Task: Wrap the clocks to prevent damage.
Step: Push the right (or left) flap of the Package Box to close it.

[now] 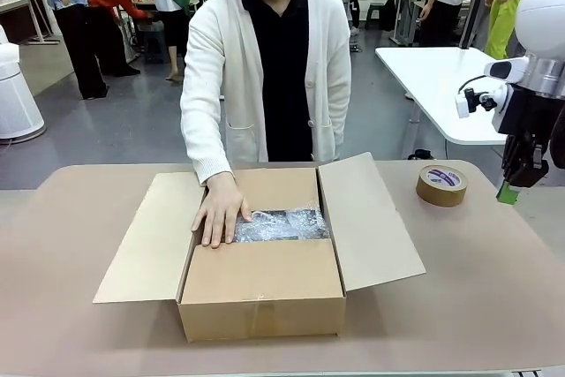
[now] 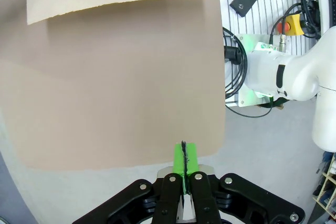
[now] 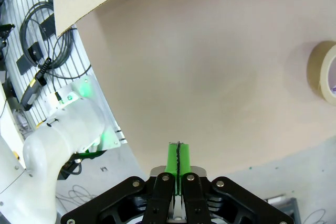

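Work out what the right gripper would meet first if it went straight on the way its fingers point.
Most likely the bare tabletop: the shut right gripper points down at it, with the tape roll off to one side. Depth is hard to judge.

Ahead of the right gripper [image 3: 179, 150], fingers [image 3: 173, 157] pressed together, the table [image 3: 210, 77] is bare; a tape roll [image 3: 323, 72] sits off to their side, and a person's hand [image 1: 221, 209] rests at the left side of the box [image 1: 265, 284]

You'll see a dark bubble-wrapped bundle [image 1: 282, 224] lying flat mid-frame. It sits inside the cardboard box [image 1: 261, 297], whose side flaps are open.
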`<move>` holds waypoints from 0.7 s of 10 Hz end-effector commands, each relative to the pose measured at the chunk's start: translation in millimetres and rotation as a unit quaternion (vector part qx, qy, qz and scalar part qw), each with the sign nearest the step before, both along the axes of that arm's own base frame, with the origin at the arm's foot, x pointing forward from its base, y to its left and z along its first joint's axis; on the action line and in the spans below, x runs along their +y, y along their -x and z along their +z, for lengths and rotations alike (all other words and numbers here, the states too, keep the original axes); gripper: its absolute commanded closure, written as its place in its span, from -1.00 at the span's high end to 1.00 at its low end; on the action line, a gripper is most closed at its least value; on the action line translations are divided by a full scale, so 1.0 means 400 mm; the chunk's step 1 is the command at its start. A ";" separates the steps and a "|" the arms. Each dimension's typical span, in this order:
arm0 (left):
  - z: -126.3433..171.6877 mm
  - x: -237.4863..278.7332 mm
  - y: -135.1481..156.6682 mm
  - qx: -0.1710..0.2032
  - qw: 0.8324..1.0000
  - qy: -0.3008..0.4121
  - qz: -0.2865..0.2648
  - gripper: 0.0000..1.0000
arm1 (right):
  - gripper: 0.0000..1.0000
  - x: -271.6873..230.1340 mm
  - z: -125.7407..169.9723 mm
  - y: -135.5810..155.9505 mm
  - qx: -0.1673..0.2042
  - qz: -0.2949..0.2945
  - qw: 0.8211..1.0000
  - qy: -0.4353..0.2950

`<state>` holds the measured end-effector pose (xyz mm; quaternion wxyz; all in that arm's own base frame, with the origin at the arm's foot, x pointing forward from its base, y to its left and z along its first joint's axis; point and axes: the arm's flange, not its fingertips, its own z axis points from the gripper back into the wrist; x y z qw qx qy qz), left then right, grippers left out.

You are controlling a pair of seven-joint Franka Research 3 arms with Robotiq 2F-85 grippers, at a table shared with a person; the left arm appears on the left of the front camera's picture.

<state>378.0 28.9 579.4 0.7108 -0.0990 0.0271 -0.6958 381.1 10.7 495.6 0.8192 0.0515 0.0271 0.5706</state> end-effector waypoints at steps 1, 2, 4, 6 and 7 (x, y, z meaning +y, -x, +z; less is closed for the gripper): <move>0.007 0.007 -0.002 0.003 1.000 0.004 -0.008 -0.99 | -0.98 -0.053 -0.044 -0.042 -0.002 0.073 0.986 -0.148; 0.007 0.007 -0.002 0.003 1.000 0.004 -0.008 -0.99 | -0.98 -0.109 -0.105 -0.067 0.011 0.129 0.948 -0.291; 0.007 0.007 -0.002 0.003 1.000 0.004 -0.008 -0.99 | -0.98 -0.179 -0.189 -0.119 -0.042 0.127 0.895 -0.426; 0.007 0.007 -0.002 0.003 1.000 0.004 -0.008 -0.99 | -0.98 -0.210 -0.273 -0.133 -0.098 0.137 0.849 -0.501; 0.007 0.007 -0.002 0.003 1.000 0.004 -0.008 -0.99 | -0.98 -0.204 -0.288 -0.141 -0.102 0.124 0.842 -0.516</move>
